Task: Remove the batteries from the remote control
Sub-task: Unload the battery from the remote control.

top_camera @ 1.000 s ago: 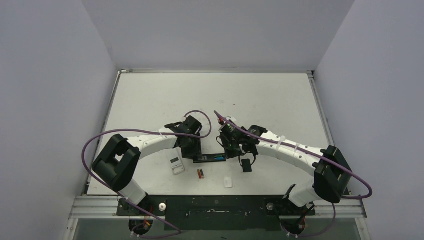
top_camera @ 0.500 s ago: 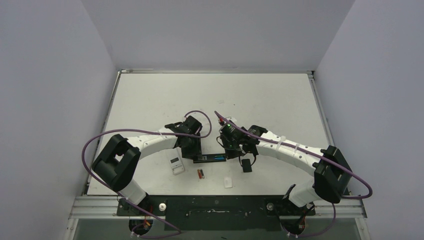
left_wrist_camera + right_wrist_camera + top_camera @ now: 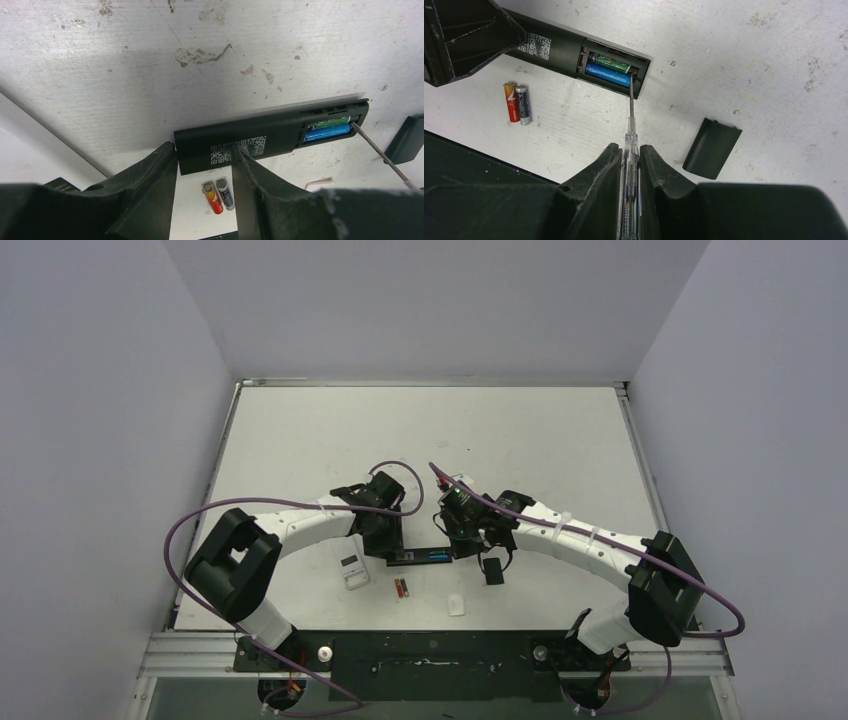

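Nothing moved; screwdriver point(image 3: 630, 150) tip hidden behind blue battery point(image 3: 607, 76) end.

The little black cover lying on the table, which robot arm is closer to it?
Right. The right end effector, holding a screwdriver, sits just beside the black cover. The left end effector grips the remote further away.

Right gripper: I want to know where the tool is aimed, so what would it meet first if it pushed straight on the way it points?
The right gripper holds a screwdriver whose tip sits at the open battery bay of the black remote, by the end of the blue battery. Pushed on, it would probably meet that battery or the bay wall first.
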{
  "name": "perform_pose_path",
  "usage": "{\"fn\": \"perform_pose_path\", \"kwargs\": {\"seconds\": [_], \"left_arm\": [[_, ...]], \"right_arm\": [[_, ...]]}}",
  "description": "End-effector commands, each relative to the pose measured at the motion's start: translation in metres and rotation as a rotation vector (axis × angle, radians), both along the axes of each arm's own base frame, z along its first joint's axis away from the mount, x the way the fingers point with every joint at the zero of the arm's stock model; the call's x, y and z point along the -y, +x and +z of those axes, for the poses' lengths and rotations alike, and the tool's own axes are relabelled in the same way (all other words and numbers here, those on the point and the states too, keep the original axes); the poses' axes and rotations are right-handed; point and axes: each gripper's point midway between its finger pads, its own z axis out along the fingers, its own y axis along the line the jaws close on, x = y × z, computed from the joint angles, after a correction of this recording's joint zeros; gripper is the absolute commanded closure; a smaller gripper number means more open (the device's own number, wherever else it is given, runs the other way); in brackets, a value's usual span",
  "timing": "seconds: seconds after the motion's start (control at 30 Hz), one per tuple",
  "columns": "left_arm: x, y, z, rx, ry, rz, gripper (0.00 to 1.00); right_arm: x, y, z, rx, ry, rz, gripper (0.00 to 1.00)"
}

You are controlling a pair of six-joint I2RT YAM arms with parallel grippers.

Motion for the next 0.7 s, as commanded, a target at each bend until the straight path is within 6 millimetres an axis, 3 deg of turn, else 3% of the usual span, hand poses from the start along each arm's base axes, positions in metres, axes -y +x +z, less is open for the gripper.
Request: {"fn": "perform_pose_path", "kwargs": {"seconds": [0.0, 0.43, 0.67], "left_arm": [[0.000, -0.005, -0.023, -0.008, 0.057, -0.026, 0.61], [0.001, -0.006, -0.024, -0.010, 0.063, -0.024, 0.61], [0.002, -0.005, -0.024, -0.009, 0.066, -0.029, 0.61]], "right_arm": [[-0.008, 0.005, 0.018, 0.028, 0.041, -0.006, 0.95], [-0.001, 0.001, -0.004, -0.002, -0.002, -0.005, 0.95], [-0.004, 0.005, -0.006, 0.009, 0.002, -0.004, 0.95]]}}
